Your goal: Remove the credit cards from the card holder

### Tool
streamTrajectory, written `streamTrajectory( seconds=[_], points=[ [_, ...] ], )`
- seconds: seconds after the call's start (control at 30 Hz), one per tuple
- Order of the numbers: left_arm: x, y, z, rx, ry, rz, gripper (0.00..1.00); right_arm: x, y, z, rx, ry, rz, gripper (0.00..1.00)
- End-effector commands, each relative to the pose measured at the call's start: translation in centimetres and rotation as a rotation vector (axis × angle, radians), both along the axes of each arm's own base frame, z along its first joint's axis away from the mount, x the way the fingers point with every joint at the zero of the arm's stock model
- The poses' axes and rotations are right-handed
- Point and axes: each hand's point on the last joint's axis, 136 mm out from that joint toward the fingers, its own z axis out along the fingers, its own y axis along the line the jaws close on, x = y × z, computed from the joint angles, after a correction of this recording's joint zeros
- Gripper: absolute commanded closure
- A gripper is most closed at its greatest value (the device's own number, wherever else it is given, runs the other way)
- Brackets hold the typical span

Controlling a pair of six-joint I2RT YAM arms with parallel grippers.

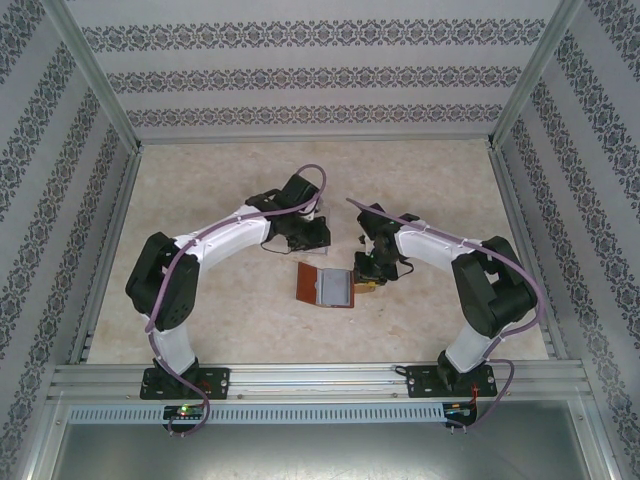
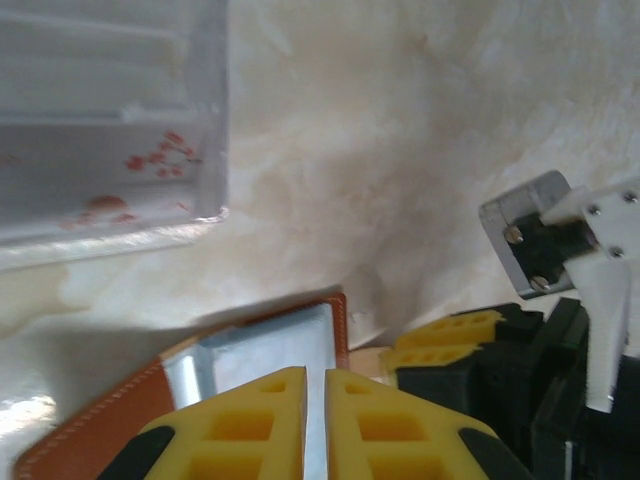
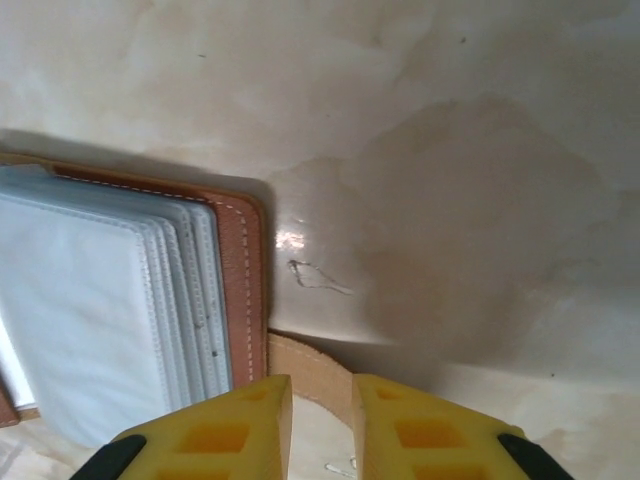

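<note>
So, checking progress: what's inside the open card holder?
Stacked pale grey-blue sleeves fill the card holder; any credit cards within them are covered and cannot be made out.

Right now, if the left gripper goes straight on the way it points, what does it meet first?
The grey-blue plastic sleeves of the open brown leather card holder, directly ahead of the left gripper. Depth is unclear, so it may already touch them.

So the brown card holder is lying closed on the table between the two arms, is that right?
Not quite: the brown card holder lies open, not closed, on the table between the left arm and right arm. The top external view shows its grey-blue inside facing up.
</note>
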Motion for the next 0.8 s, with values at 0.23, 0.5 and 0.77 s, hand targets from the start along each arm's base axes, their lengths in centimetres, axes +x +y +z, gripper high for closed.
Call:
streamTrajectory(
  seconds=[0.23,0.5,0.77],
  points=[
    [-3.9,-4.7,-2.3,-0.095,0.156,-0.074,0.88,-1.1,-1.0,-2.1,-0.048,0.025,-0.001,0.82],
    [-5.7,-6.2,-4.2,-0.147,0.241,-0.095,0.91,-1.3,-0.9,-2.8,-0.019,0.034,-0.025,0.85],
    [-6.5,-5.6,-6.4,-0.092,0.291,-0.1,0.9,-1.4,-1.1,-3.0,-0.017,0.04,-0.028,0.85]
  ],
)
